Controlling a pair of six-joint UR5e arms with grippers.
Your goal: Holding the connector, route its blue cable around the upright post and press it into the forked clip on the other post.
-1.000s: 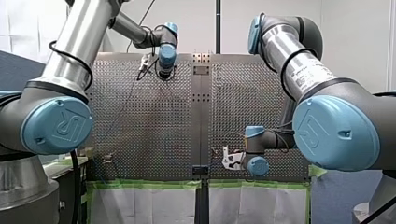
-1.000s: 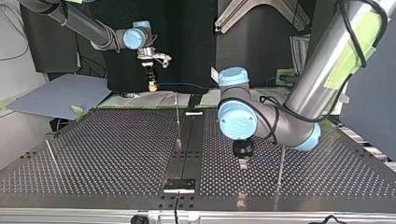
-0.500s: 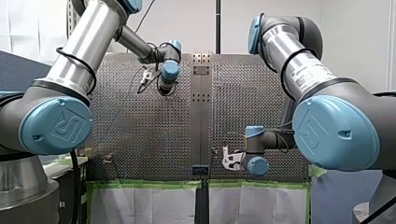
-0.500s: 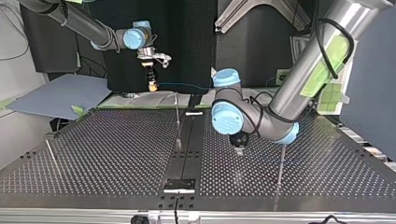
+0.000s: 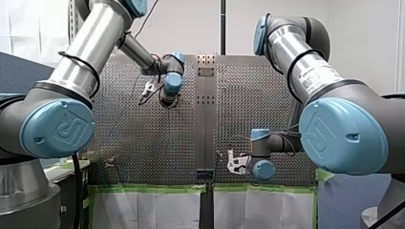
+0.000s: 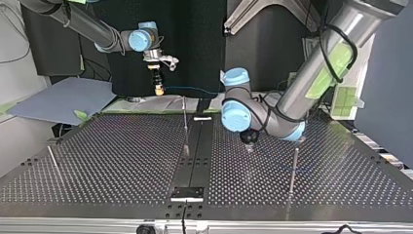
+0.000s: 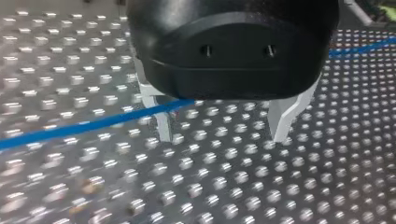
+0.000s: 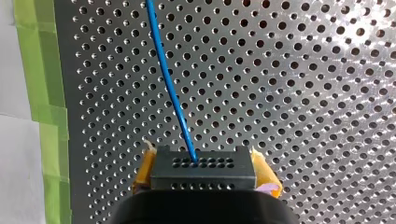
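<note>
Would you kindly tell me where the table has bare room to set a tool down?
In the top view, the perforated table is bare between the thin rod at its left and the middle post. The near corner past the right post is free too. Crowded between those posts: my left claw hangs low by the blue cable.

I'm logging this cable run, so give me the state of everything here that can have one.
Thin blue cable: stretched nearly straight, no slack loops.
Black perforated connector block: cable plugged in, clamped between yellow pads.
My right gripper: shut on the connector block.
My left black gripper with metal fingers: open, cable passing one finger.
Thin metal post at the top view's right: upright.
</note>
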